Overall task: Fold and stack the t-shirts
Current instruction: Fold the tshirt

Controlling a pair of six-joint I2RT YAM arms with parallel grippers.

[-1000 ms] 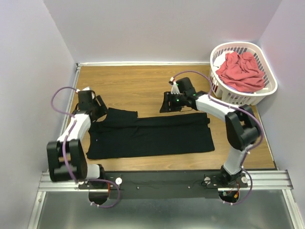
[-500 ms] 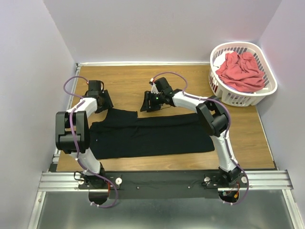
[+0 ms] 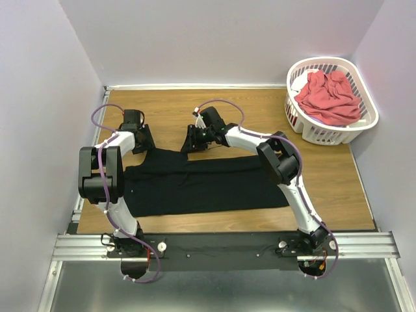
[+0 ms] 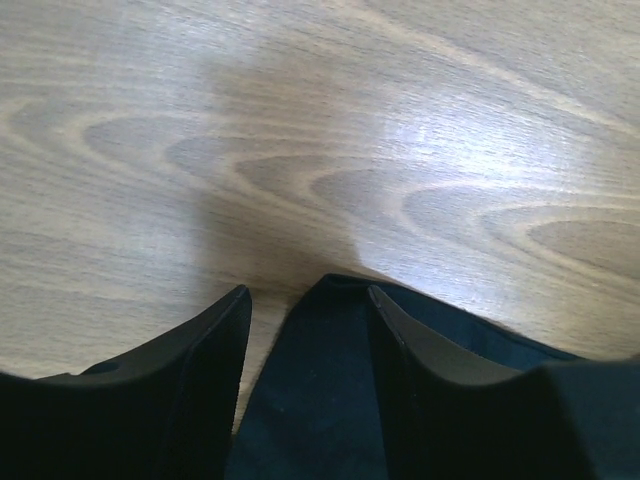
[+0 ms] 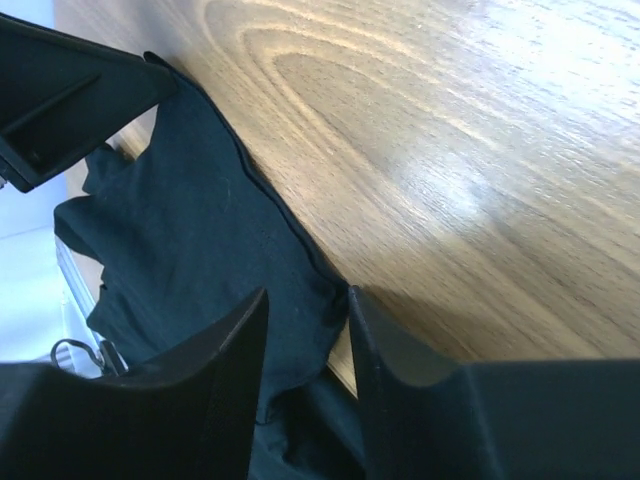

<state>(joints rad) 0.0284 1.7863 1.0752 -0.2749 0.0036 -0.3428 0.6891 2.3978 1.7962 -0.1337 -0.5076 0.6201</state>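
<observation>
The right pincer (image 3: 190,144) has slid left along the far edge of the black shirt (image 3: 208,185), and the left pincer (image 3: 138,142) has moved in too. The shirt lies flat on the near half of the table (image 3: 195,110). At its far left corner, the left pincer is half open with cloth between its jaws, not pinched. The right pincer is narrower, around the far hem. They might grab only one layer, or miss, and the fold would go crooked. The red shirt (image 3: 328,97) waits in the basket (image 3: 325,136) at the far right corner.
</observation>
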